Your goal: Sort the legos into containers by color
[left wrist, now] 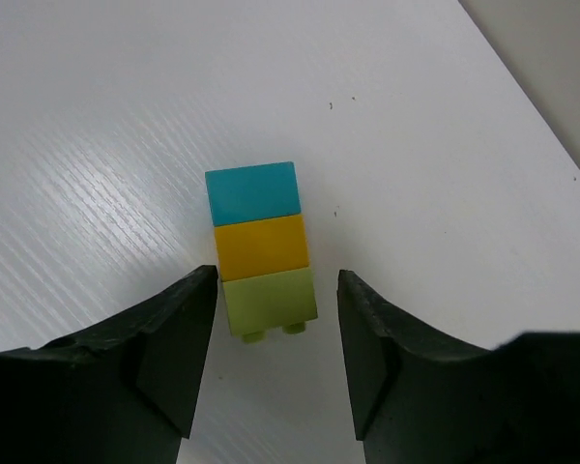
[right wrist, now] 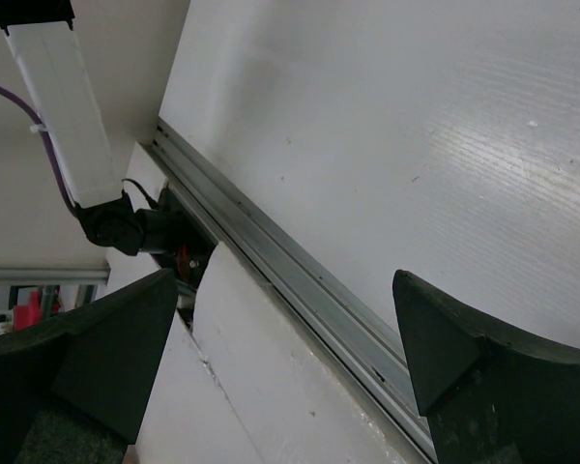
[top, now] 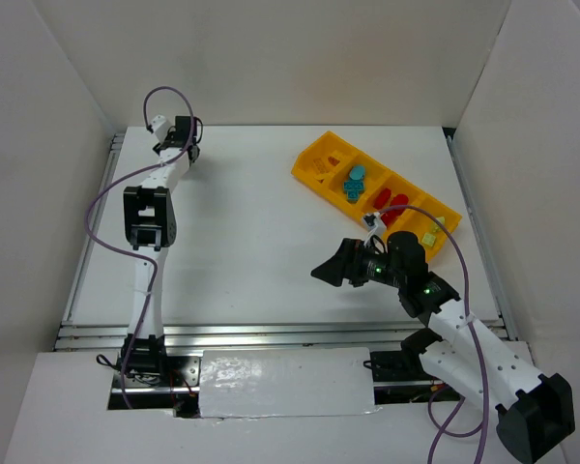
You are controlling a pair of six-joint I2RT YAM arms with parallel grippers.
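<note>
Well left of the long orange-yellow plastic tray (top: 300,172), flanks the pale-green end of a teal-yellow-green lego stack (left wrist: 259,242) with left gripper (left wrist: 276,290) half-open, gaps both sides; beside the tray, holds right gripper (right wrist: 285,290) wide, empty.

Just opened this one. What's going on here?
The left gripper is at the far left corner of the table. Its jaws stand either side of the green end of a three-lego stack of teal, yellow and green. Gaps show on both sides, so the stack is not clamped yet. The right gripper is wide open and empty over the table beside the tray. The tray at the far right holds teal legos and red legos in separate compartments.
</note>
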